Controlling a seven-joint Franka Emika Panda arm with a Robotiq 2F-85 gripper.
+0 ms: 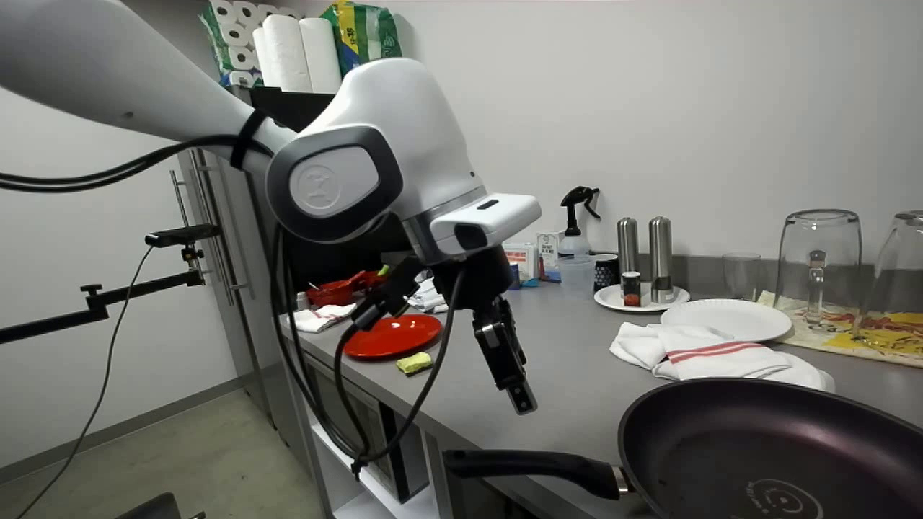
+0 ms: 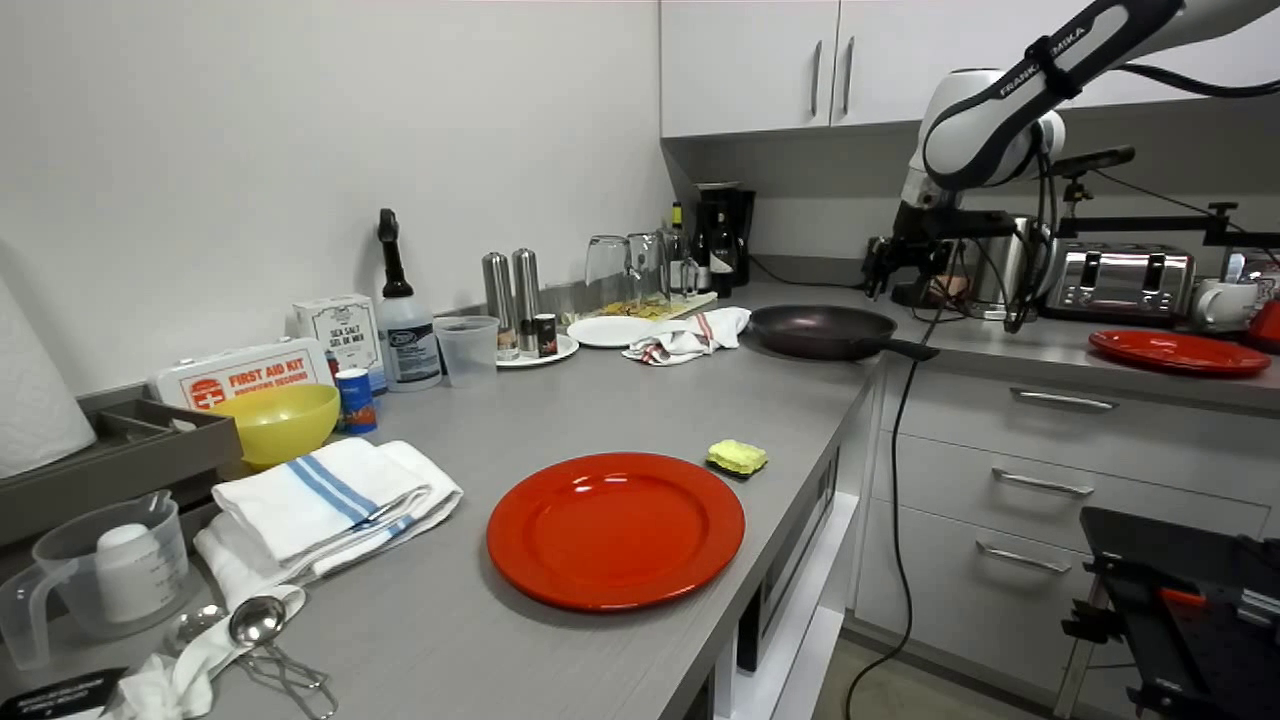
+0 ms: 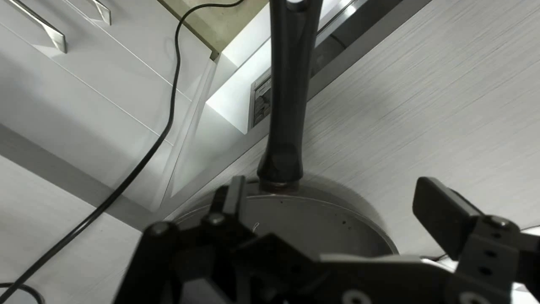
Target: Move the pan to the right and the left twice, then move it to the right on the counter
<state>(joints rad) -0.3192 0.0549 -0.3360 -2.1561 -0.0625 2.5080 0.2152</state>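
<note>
The frying pan point(image 2: 822, 335) sits on the bench point(image 2: 580, 420); in the wrist view, its handle point(image 3: 289, 93), long axis toward twelve, lies at eleven o'clock from the parted, empty fingers point(image 3: 436, 207).

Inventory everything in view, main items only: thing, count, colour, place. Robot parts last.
Counter: 1, grey, along the wall
Pan: 1, black, on the counter, handle jutting past its edge
Red plates: 2, red, one beside the sponge, one in front of the toaster
Sponge: 1, yellow, on the counter
Toaster: 1, silver, on the counter
White plates: 2, white, one under the mills
Mills: 2, silver, on a white plate
Red-striped cloth: at least 1, white, beside the pan
Bowl: 1, yellow, in front of the first aid kit
First aid kit: 1, white, near the wall
Spray bottle: 1, black-topped, near the wall
Arm: 1, white, above the counter
End effector: 1, black, open, near the pan
</note>
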